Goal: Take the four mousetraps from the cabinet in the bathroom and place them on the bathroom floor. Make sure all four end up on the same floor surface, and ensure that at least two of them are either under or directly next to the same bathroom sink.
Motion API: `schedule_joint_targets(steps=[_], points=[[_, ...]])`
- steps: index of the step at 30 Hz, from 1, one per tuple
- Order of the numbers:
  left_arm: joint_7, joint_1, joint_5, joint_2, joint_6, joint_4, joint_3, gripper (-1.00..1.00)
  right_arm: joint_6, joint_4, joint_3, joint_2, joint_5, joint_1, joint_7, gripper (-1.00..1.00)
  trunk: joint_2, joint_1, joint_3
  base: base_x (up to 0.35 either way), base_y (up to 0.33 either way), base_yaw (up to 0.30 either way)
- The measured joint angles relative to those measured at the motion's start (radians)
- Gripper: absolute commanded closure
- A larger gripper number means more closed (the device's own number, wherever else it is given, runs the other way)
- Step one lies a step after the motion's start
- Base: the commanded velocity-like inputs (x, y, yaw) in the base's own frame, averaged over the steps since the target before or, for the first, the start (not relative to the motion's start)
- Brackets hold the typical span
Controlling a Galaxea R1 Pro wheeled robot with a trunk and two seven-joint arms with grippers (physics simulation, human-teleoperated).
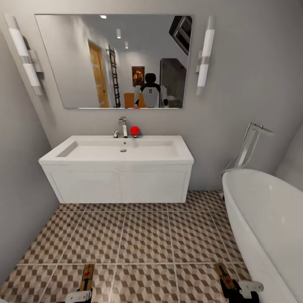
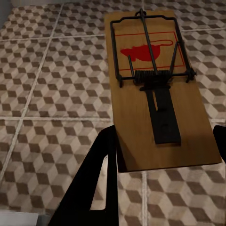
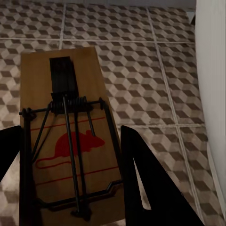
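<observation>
**2 traps in hand, sink straight ahead**

The robot faces a white sink unit (image 1: 120, 168) fixed to the wall under a mirror (image 1: 113, 61), with a white bathtub (image 1: 269, 219) to its right. Between the robot and the sink unit lies open bathroom floor (image 1: 143, 235), tiled in a brown and beige cube pattern.

Each arm carries 1 mousetrap. The left end effector (image 2: 162, 155) pinches the left mousetrap (image 2: 157, 89) across its width at the near end, so the board's long axis runs straight out along the fingers toward the sink. The right end effector (image 3: 70, 179) pinches the right mousetrap (image 3: 68, 136) the same way, at the end with the red mouse print. In the head view both boards sit low in the picture, the left one (image 1: 87, 275) and the right one (image 1: 225, 275), pointing forward and held above the tiles rather than lying on them.

The spot that matters, the floor under or beside the sink, lies directly forward of both end effectors. The left arm is more in line with the unit; the right arm is nearer the tub. Lowering either trap here would likely leave it too far from the sink.
</observation>
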Motion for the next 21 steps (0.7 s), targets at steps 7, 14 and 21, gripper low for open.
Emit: schedule_joint_targets(steps=[7,14,21], points=[[0.000,0.000,0.000,0.000,0.000,0.001,0.000,1.00,0.000,0.001,0.000,0.000,0.000,0.000,0.000,1.00,0.000,0.000,0.000,0.282,0.000,0.000],[0.000,0.000,0.000,0.000,0.000,0.000,0.000,1.00,0.000,0.002,0.001,0.000,0.000,0.000,0.000,1.00,0.000,0.001,0.000,0.066,0.000,0.000],[0.000,0.000,0.000,0.000,-0.001,0.000,0.000,1.00,0.000,0.007,0.001,0.000,0.001,0.000,0.000,1.00,0.000,0.001,0.000,0.002,0.000,0.000]])
